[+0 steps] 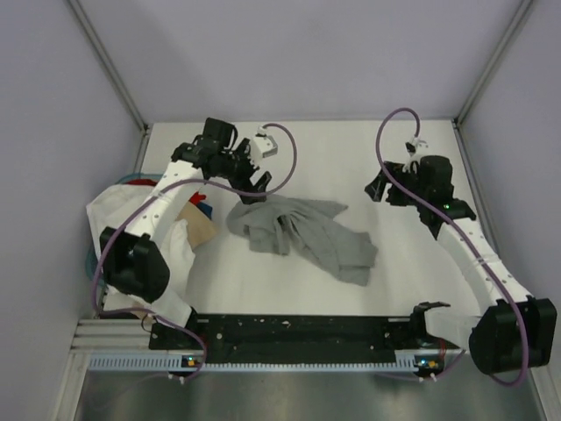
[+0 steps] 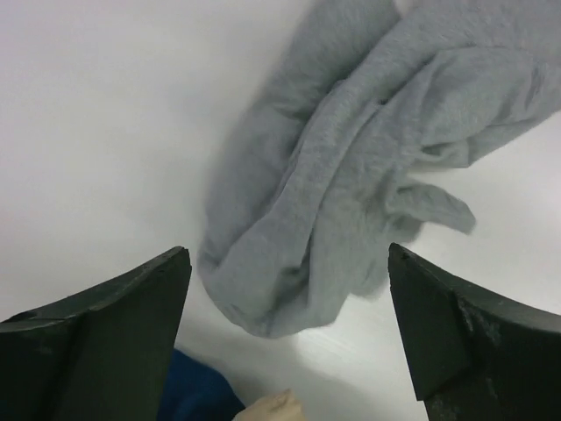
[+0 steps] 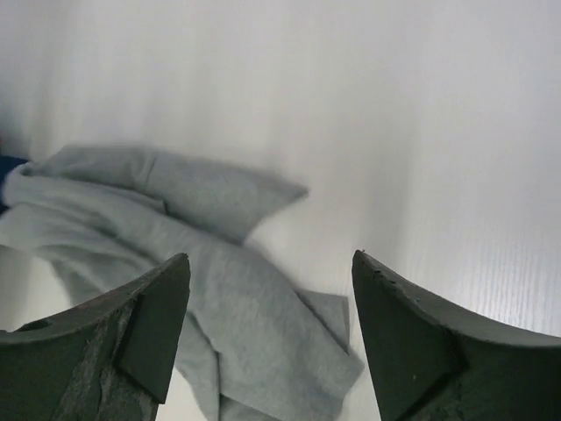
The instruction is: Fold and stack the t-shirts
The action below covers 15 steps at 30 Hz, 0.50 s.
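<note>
A crumpled heather-grey t-shirt [image 1: 302,234] lies in the middle of the white table. It shows in the left wrist view [image 2: 351,167] and the right wrist view [image 3: 184,254]. My left gripper [image 1: 259,186] is open and empty, just above the shirt's far-left end. My right gripper [image 1: 379,188] is open and empty, to the right of the shirt and apart from it. A pile of other t-shirts sits at the left: white [image 1: 114,210], tan [image 1: 197,230], with bits of red and blue [image 1: 203,209].
The pile at the left lies under my left arm. A blue cloth edge [image 2: 197,390] and a tan bit [image 2: 267,408] show under the left gripper. Grey walls [image 1: 307,53] close the table's back and sides. A black rail [image 1: 298,329] runs along the near edge.
</note>
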Each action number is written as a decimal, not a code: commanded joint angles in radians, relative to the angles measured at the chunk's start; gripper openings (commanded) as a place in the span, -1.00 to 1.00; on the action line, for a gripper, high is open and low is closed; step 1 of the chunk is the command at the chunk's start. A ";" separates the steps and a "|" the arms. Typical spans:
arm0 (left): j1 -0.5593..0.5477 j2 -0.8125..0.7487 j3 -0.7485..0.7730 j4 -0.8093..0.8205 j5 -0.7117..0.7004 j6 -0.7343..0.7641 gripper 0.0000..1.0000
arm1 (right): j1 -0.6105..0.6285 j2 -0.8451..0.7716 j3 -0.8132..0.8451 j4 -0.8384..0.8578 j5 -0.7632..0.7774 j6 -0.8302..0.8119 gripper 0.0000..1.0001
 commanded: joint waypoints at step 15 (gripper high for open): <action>0.377 -0.245 -0.200 0.067 -0.265 -0.195 0.97 | 0.802 0.445 0.201 0.097 0.100 -0.486 0.43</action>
